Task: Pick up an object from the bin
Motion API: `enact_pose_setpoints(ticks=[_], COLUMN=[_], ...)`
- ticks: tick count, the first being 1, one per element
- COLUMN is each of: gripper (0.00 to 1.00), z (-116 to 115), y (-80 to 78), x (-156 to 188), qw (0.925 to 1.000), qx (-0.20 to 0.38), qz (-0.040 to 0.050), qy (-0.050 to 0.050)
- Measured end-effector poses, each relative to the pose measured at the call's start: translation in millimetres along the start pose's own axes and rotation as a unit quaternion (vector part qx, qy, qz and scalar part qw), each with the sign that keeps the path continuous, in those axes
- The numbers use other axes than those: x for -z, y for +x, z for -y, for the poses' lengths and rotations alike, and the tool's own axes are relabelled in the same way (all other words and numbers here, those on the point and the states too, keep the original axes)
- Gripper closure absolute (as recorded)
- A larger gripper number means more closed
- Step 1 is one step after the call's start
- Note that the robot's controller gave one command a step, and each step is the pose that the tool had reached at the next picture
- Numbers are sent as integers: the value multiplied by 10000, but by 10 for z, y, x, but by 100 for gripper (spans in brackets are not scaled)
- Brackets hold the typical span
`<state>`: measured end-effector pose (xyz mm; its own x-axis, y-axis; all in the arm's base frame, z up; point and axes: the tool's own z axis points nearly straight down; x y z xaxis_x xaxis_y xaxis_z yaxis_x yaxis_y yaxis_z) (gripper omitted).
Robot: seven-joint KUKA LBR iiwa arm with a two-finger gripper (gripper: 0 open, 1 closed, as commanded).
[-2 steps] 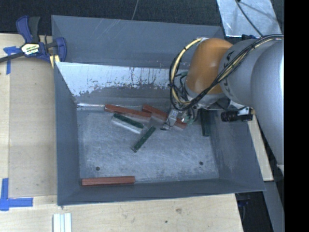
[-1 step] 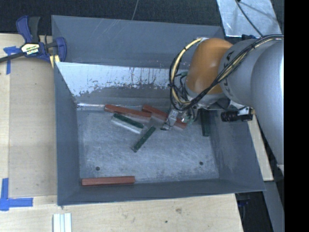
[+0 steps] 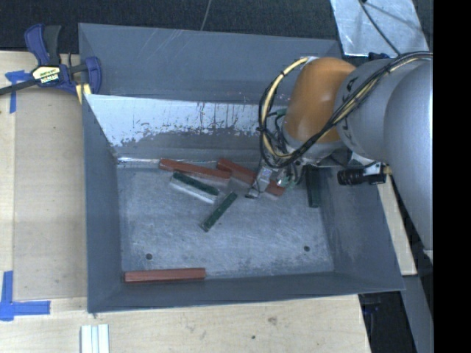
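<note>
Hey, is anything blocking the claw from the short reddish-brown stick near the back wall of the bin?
Nothing visible does. The claw sits at the right end of the short reddish-brown stick; the dark green stick lies alongside, nearer the front.

- Robotics lab or test cell, by the look of it.
- Heavy silver industrial arm [image 3: 401, 116], with orange wrist cover [image 3: 316, 98] and looped cables [image 3: 274, 105].
- Grey sheet-metal bin [image 3: 99, 212], back wall scratched bare, floor scuffed.
- Plain red and dark green sticks [image 3: 193, 169] loose inside.
</note>
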<state>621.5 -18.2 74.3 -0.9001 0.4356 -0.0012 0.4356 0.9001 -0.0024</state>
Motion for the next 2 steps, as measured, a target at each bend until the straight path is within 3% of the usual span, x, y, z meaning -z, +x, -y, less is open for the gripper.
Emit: enact_pose_setpoints(ticks=[2], gripper=[100], z=[-5], y=[-3], x=[233], qw=[10000], qx=[1], qz=[8], qy=[-16])
